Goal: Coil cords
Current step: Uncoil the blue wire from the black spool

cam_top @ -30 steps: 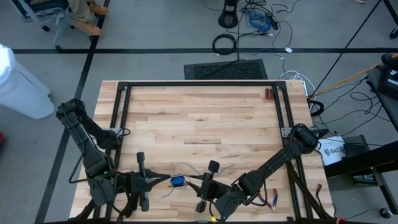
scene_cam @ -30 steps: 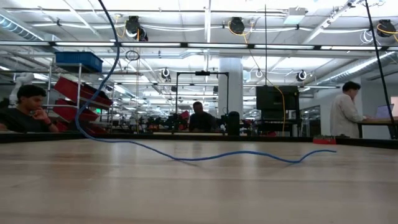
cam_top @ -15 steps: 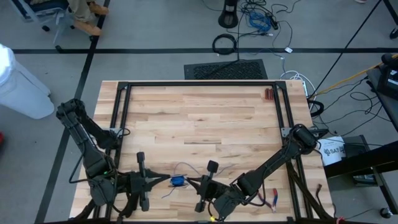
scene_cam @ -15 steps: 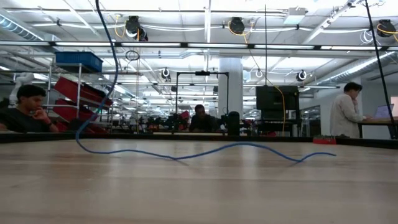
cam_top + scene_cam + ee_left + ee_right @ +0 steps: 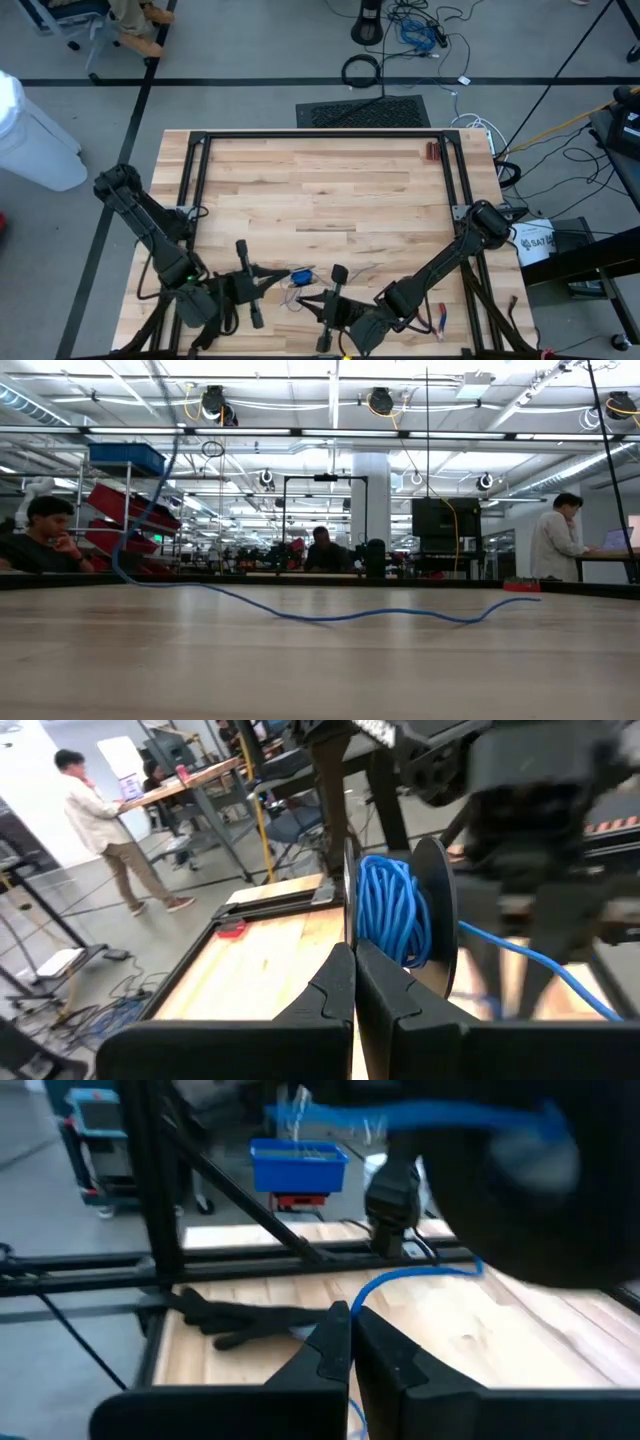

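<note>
A pale butcher-block table (image 5: pixel 320 190) framed by dark rails sits in a busy workshop, with people at benches beyond its far edge. The cord (image 5: pixel 330 615) is a thin blue line. In the low view it snakes loosely across the wood and rises steeply off the table at about 10 o'clock. From above, its bright blue wound part (image 5: pixel 300 276) sits near the table's 6 o'clock edge, between the two arms. The left wrist view shows that part as a bundle of blue turns (image 5: pixel 395 910) wrapped between dark discs.

The left gripper (image 5: pixel 250 290) lies at about 7 o'clock with its fingers pressed together, holding the bundle by the rim of one dark disc. The right gripper (image 5: pixel 330 300), at 6 o'clock, is likewise clenched, with the blue cord pinched between its tips.

The cord looks light, limp and springy, likely to slide and kink. A pinch on the free run close to the bundle would probably control it best.
</note>
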